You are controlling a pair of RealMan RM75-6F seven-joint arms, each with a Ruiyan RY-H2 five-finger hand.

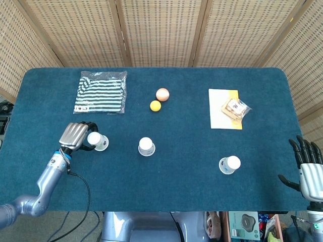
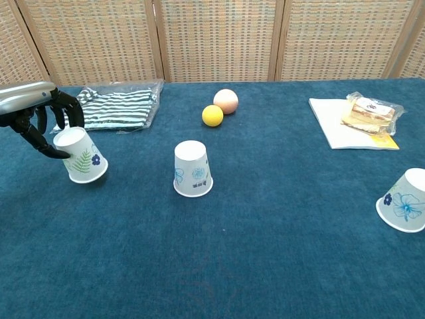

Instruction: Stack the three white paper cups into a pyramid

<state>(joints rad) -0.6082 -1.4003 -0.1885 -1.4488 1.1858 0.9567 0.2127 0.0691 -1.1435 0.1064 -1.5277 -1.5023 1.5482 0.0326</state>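
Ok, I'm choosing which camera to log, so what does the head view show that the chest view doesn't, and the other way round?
Only the head view shows the right hand, open at the table's right edge, plus the left forearm and the whole blue table.

Only the chest view shows the cups' printed sides: a fern on the left cup, a blue flower on the right cup.

Both show the left hand with fingers around the left cup, the middle cup, the two balls, the striped packet and the wrapped snack on paper.
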